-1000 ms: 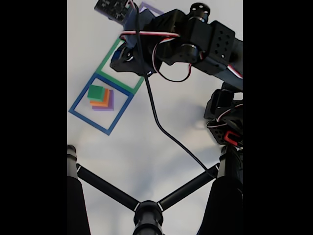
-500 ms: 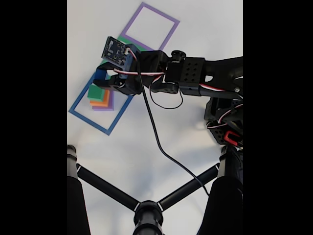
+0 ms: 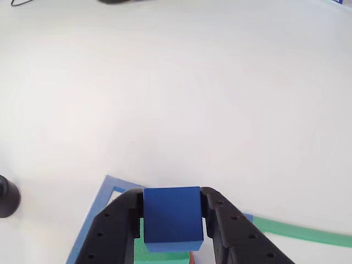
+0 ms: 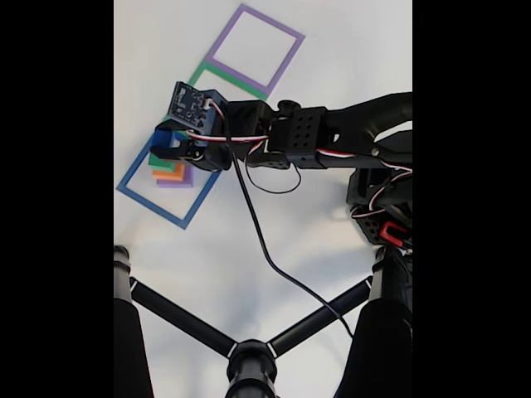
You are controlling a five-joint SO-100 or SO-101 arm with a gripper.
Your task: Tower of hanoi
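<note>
A: Since the blue block sits squeezed between the two black fingers in the other view, the gripper is clearly clamped on it. Where does it hang?

B: Right above the stack. In that same view a green block shows just beneath the blue one, with a sliver of orange at its lower right edge. Whether blue already touches green cannot be told from either picture.

A: And the fixed view?

B: The gripper reaches over the blue square taped on the white worktop. Under it the stack reads green, then orange block, then purple block at the bottom, all inside that square.

A: The other squares?

B: The green square and the purple square lie further along the same diagonal, and what shows of them holds no blocks, though the arm covers part of the green one.

A: So how far along is the puzzle?

B: Judging by the layout, three blocks are stacked largest to smallest in one square and the fourth, smallest one is about to cap them. That looks either like the final placement or like a reset. What remains here is lowering the block squarely onto the green one and letting go.
</note>
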